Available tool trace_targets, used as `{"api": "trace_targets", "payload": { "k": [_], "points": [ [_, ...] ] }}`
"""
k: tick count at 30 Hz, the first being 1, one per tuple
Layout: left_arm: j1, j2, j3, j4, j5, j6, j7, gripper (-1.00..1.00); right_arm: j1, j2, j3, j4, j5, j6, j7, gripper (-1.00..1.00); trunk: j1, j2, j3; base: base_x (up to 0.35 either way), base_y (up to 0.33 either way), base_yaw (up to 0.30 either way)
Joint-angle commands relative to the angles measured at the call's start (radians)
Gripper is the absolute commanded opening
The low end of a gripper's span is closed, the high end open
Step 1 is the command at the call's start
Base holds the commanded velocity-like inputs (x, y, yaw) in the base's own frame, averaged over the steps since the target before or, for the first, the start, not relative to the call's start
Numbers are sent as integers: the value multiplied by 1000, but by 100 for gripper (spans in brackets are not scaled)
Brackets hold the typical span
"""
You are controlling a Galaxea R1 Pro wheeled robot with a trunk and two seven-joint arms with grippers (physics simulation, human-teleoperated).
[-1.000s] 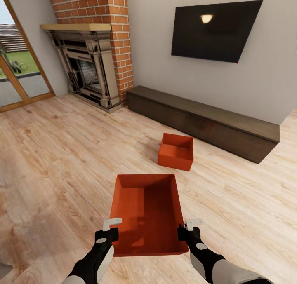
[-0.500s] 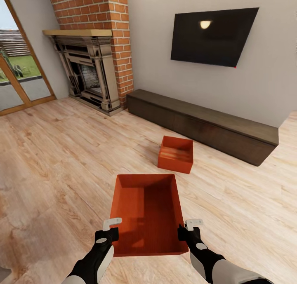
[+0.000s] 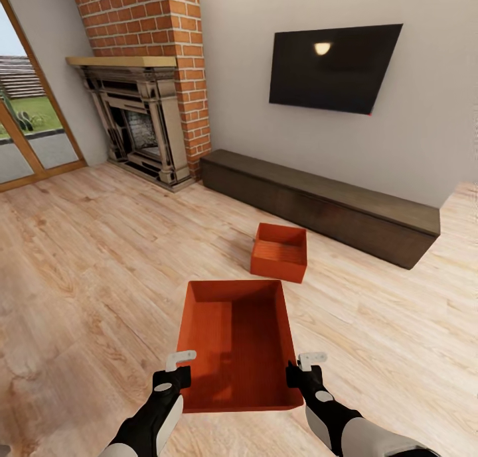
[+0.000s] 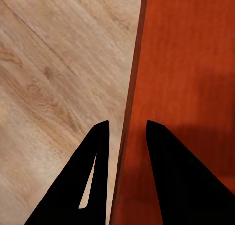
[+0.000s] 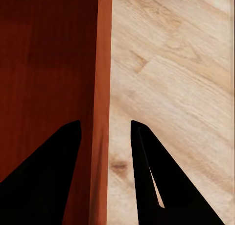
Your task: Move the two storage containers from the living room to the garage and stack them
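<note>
Farther container (image 3: 279,252) beyond held container (image 3: 236,341)

Both black forearms reached forward and low, roughly parallel. The left claw (image 3: 174,371) and the right claw (image 3: 303,371) each straddled a side wall of the held container (image 3: 236,341), fingers either side.

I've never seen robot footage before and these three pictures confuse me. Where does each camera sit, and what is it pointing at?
Head view: on the head, looking down over both arms, left gripper and right gripper, holding the near container.
Left wrist view: along two black fingers straddling the container wall.
Right wrist view: same on the other wall.
All three views share that container and the wood floor.
</note>
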Motion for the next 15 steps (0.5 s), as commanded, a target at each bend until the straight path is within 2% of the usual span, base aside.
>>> {"api": "trace_targets", "payload": {
  "k": [1,15],
  "points": [
    [-1,2,5,-8,3,6,6,-100,0,0,4,2,-5,-2,-4,-100,0,0,1,0,0,-95],
    [-1,2,5,-8,3,6,6,-100,0,0,4,2,-5,-2,-4,-100,0,0,23,0,0,-96]
  ]
}}
